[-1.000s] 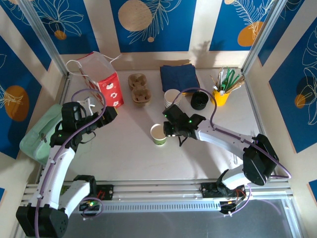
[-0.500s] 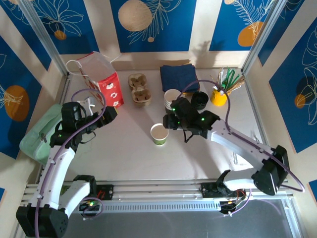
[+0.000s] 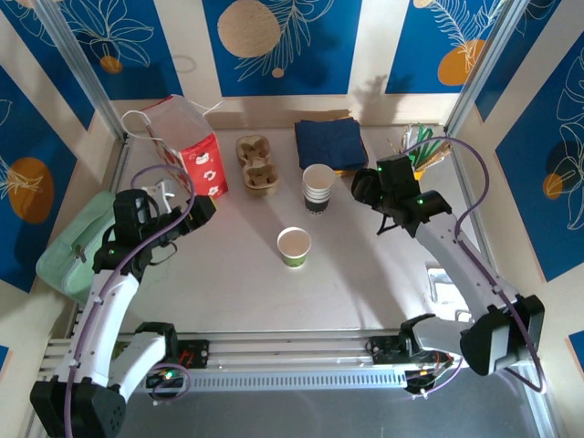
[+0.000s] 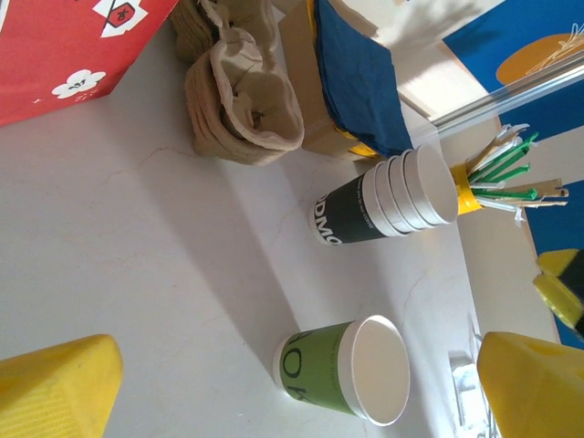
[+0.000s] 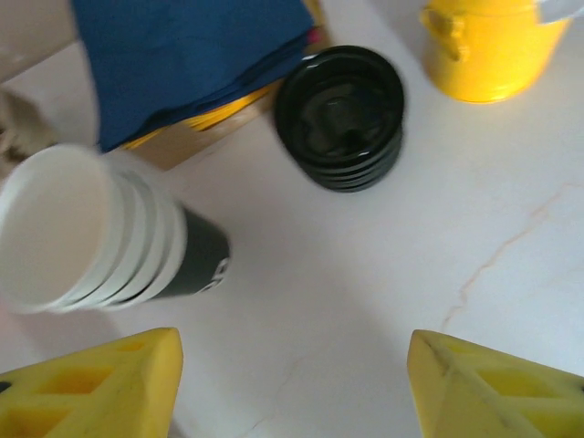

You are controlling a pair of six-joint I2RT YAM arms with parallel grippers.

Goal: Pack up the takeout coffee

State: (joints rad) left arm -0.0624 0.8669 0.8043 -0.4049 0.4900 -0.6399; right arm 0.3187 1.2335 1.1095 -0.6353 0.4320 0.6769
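— Anything hard to read?
— I can't count the stacked black lids (image 5: pixel 339 117). One takeout coffee (image 3: pixel 294 246) stands upright at the middle of the worktop (image 3: pixel 237 283), near of one cup stack (image 3: pixel 318 187). Left gripper (image 3: pixel 196 208) and right gripper (image 5: pixel 292 388) both gape wide, empty.

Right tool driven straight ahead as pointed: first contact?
The right tool, open, aims at the black lid stack; likely that first, though depth is unclear and bare table just short might come sooner.

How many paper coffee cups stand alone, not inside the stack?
1: the green cup, upright and empty near the middle of the table, in front of the stack of cups and apart from it. The nested cups in the stack cannot be counted exactly.
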